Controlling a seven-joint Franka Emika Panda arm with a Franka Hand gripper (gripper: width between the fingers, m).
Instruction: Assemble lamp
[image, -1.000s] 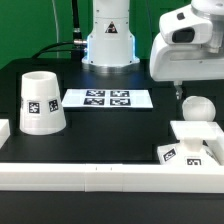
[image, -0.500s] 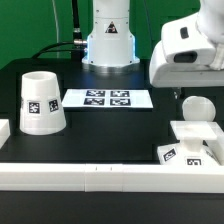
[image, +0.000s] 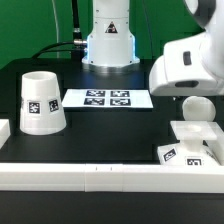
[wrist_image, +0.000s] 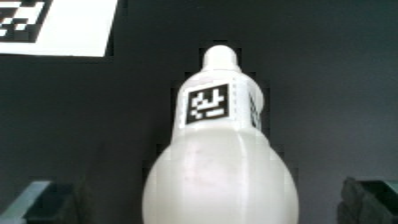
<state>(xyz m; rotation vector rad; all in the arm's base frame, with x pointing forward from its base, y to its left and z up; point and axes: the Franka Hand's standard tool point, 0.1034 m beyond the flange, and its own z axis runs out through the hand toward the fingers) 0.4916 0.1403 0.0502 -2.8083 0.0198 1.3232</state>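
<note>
The white bulb (wrist_image: 217, 150) lies on the black table, with a square marker on its stem and its round head nearest the camera. My gripper (wrist_image: 205, 205) is open. One dark finger (wrist_image: 36, 200) stands on each side of the bulb's head, not touching it. In the exterior view the white hand (image: 190, 65) hangs just above the bulb (image: 198, 108) at the right and hides its own fingertips. The low square base (image: 195, 135) sits in front of the bulb. The tapered shade (image: 40, 102) stands upright at the exterior view's left.
The marker board (image: 108, 98) lies flat mid-table in front of the robot's pedestal (image: 108, 45). A long white rail (image: 100, 175) runs along the front edge. A white corner with a marker tag (wrist_image: 45, 25) shows beyond the bulb in the wrist view.
The hand has come down over the bulb and now covers more of the exterior view's right side. The bulb, base and shade have not moved.
</note>
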